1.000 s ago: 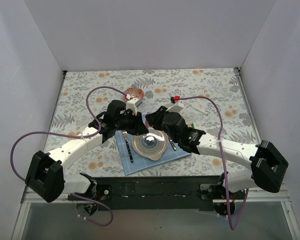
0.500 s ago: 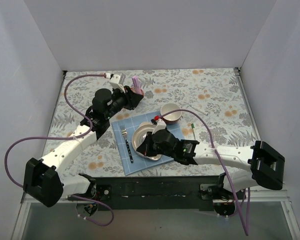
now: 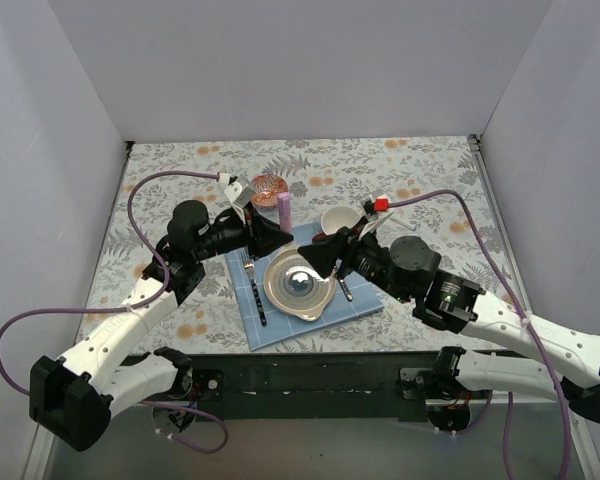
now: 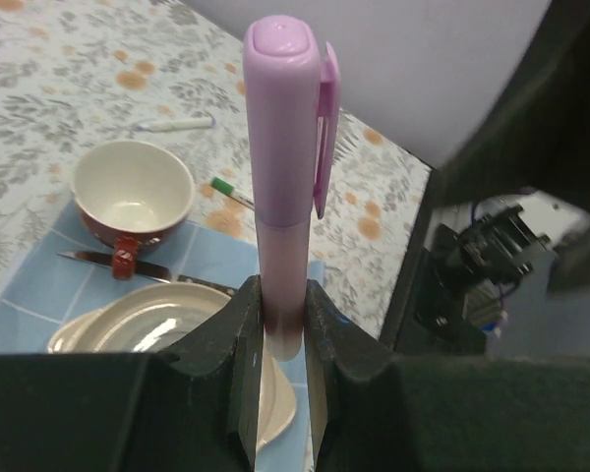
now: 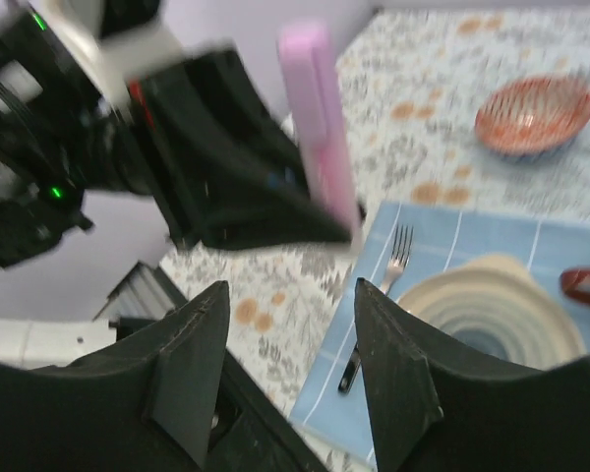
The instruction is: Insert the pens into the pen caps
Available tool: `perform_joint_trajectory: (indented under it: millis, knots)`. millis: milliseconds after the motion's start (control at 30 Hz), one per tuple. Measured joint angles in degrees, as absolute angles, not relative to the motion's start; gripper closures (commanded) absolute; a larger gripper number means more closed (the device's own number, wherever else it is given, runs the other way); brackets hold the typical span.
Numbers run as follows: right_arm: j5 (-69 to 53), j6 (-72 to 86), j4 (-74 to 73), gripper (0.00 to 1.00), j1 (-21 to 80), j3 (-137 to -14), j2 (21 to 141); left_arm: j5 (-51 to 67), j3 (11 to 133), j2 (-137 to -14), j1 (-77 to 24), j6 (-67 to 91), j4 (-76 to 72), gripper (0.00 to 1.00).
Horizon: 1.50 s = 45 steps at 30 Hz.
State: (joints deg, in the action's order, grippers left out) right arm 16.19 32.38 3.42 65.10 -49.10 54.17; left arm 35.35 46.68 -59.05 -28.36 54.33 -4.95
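**Pink pen** [image 3: 284, 208] — stands upright in the air just past the far-left rim of the plate [image 3: 276, 290], clear of the worktop [image 3: 430, 170]. The left wrist view shows a lilac cap [image 4: 283, 108] with a clip over the top of a paler barrel. Whether it is pushed fully home cannot be told.

**Left hand** [image 3: 276, 236] — far-left of the plate, clamped on the pen's lower barrel.

**Right hand** [image 3: 328, 256] — over the plate's right rim, fingers apart with nothing between them, facing the upright pen.

**White pen** [image 4: 175, 124] and **green-ended pen** [image 4: 232, 192] — both lie flat on the worktop beyond the plate's far-right side, past the cup [image 4: 133, 192]. They are too small to say whether they are capped.

**Fork** [image 3: 252, 285] — lies on the blue mat [image 3: 365, 303] just left of the plate. It is no part of the job.

**Step in hand** — judged to be the capping of the pink pen, steadied by one hand while the other comes in.

**Next move** — judged to call for the right hand to line up square with the pen's top and close on the cap. It would then press straight down the barrel's axis, since any tilt could lever the pen out of the left hand's grip.
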Motion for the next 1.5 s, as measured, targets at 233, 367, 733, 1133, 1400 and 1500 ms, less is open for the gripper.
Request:
perform_joint_trajectory:
  millis: [233, 367, 733, 1133, 1400, 1500]
  knots:
    - [14.06, 24.99, 2.22, 0.29, 59.77, -62.43, 57.01, 44.95, 39.86, -55.48, -28.53, 55.4, -5.19, 1.0]
    - [8.19, 23.73, 1.63, 0.3, 57.49, -68.95, 63.07, 48.45, 38.94, -55.37, -28.62, 55.94, -5.72, 1.0]
    - [-2.48, 25.08, 1.41, 0.68, 56.73, -66.98, 68.97, 51.83, 38.72, -54.41, -28.62, 57.41, -8.71, 1.0]
    - [-4.56, 26.83, 11.22, 0.99, 55.48, -59.59, 67.72, 51.83, 37.98, -54.48, -29.02, 61.78, -10.07, 1.0]
    - [-3.95, 28.95, 19.68, 0.99, 54.61, -52.14, 64.95, 50.7, 38.0, -55.94, -29.85, 63.11, -10.55, 1.0]
    - [-2.92, 30.11, 22.31, 0.99, 54.33, -49.74, 64.47, 50.26, 38.37, -56.73, -29.8, 63.05, -9.3, 1.0]
